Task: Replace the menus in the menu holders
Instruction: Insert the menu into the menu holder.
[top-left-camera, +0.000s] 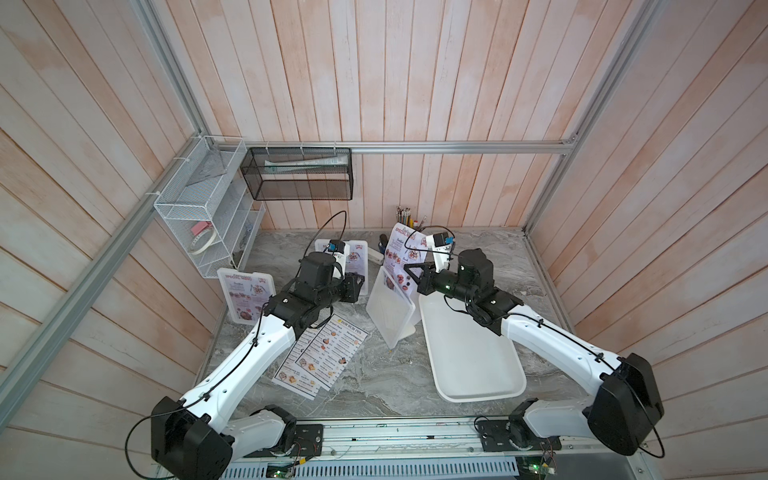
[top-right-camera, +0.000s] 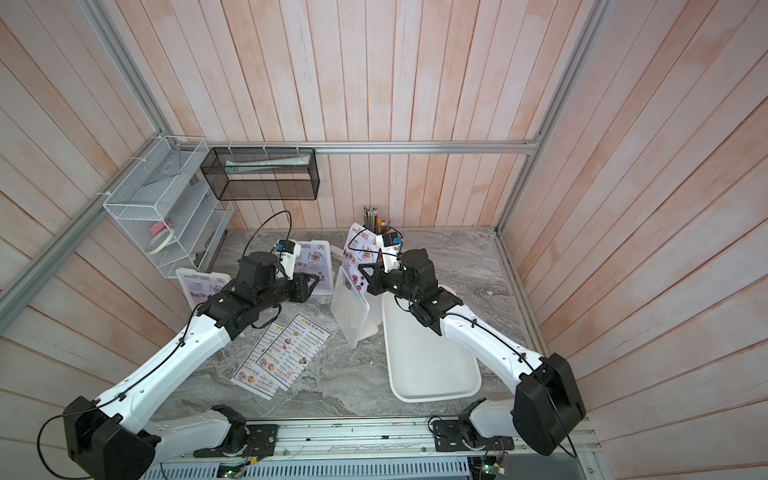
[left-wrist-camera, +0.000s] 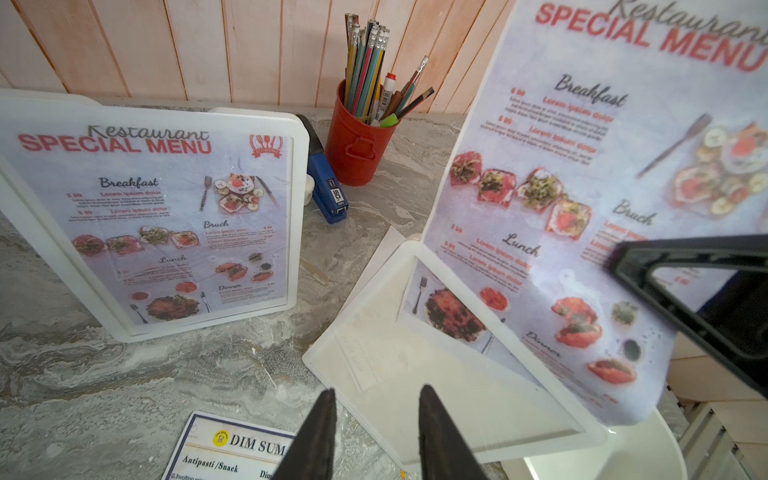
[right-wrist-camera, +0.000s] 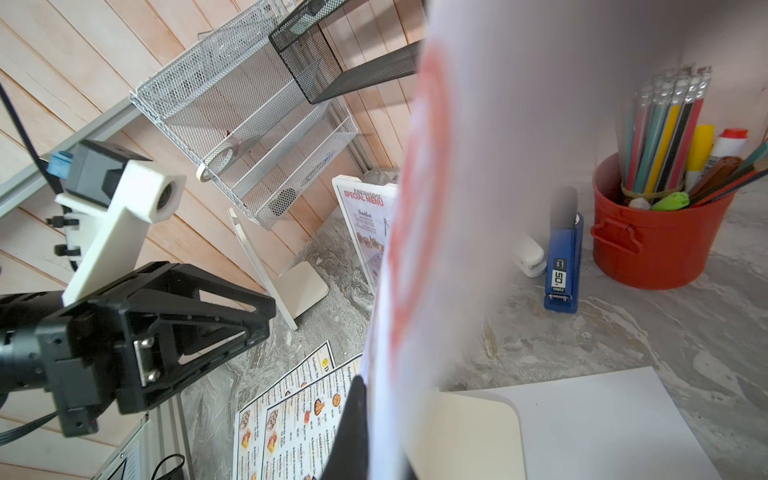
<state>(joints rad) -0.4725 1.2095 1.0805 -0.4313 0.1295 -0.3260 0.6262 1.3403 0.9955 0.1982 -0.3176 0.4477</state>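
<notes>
- SPECIAL MENU sheet (top-left-camera: 400, 249): long axis near vertical, red heading at the top, printed face toward the left arm. It bows slightly.
- right gripper (top-left-camera: 411, 274): jaws pressed together on the sheet's side edge, low down, so the sheet is pinched.
- One lower corner of the sheet shows behind the clear pane of the tilted holder (top-left-camera: 388, 316). How much remains inside cannot be told.
- The tilted holder is white plastic with rounded corners. It leans back on its flat foot, just beside the far corner of the tray (top-left-camera: 478, 374).
- left gripper (left-wrist-camera: 374, 399): black tapered fingers partly spread with nothing between them, over the holder's near edge.
- left-side holder (top-left-camera: 245, 295) and far holder (left-wrist-camera: 158, 220) are upright, long axis vertical, each with a SPECIAL MENU inside. In both top views the far one is partly hidden by the left arm.
- DIM SUM INN sheets (top-left-camera: 328, 353): glossy, flat on the grey marbled table (top-left-camera: 374, 386), overlapped, headings toward the holders. Two edges are visible; a full count cannot be made.
- In the right wrist view the held sheet is a blur that blocks the centre.
- red pot (left-wrist-camera: 357, 145) of pencils and blue stapler (left-wrist-camera: 326, 187) stand by the back wall.
</notes>
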